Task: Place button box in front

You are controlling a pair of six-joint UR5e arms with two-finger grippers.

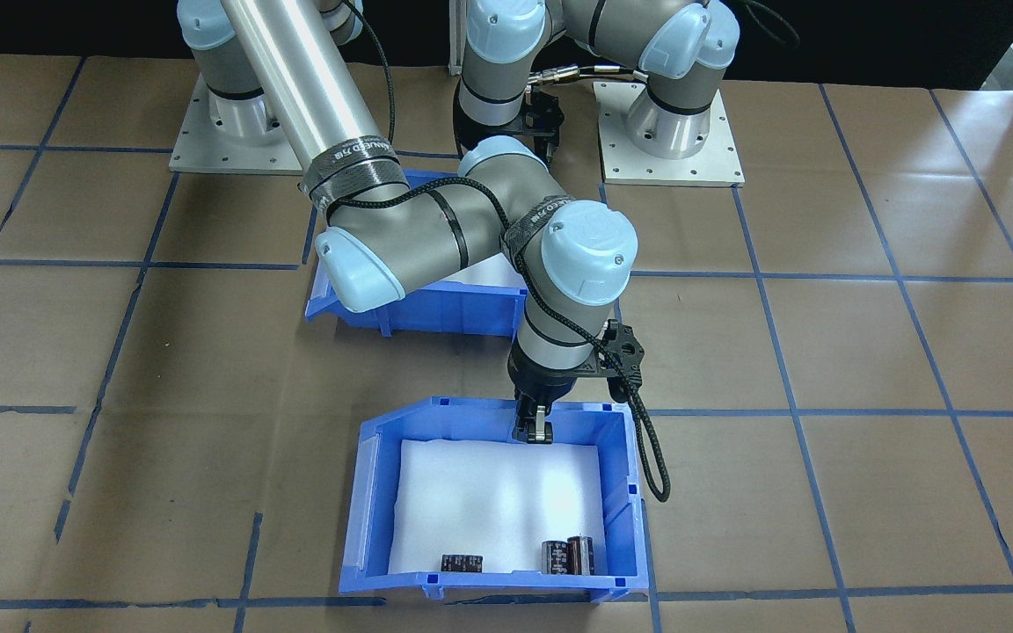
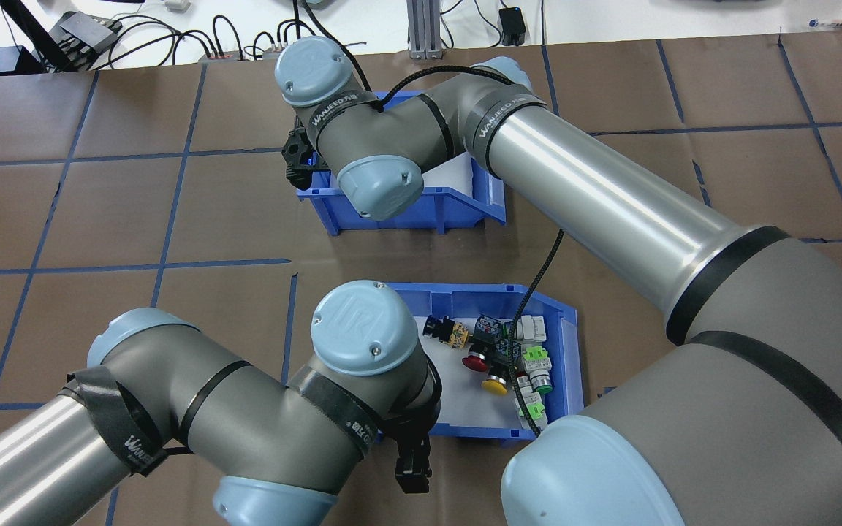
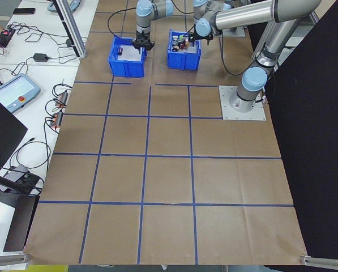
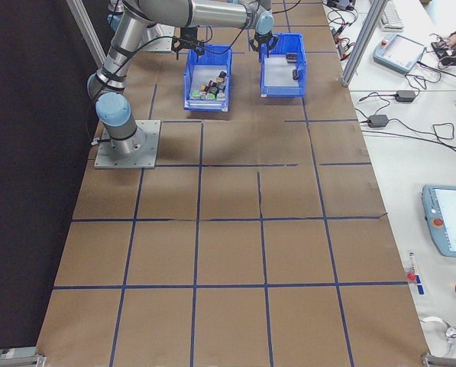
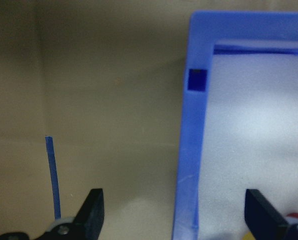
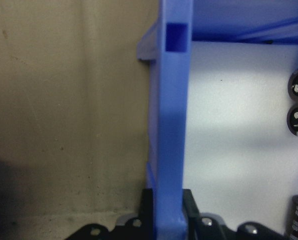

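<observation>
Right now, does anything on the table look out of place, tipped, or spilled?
Nothing is spilled or tipped. One oddity: the right tool grips the rim of the cylinder bin, not the button box, which sits nearer the robot. The left tool is open, straddling the button box's wall.

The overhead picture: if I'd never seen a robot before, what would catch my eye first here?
Two thick grey arms over a brown table, each reaching to a blue bin. The button box, nearer the robot, holds red, yellow and green push-buttons; the left pincer stands open astride its wall. The far bin holds only a few black cylinders, and the right pincer grips its rim.
</observation>
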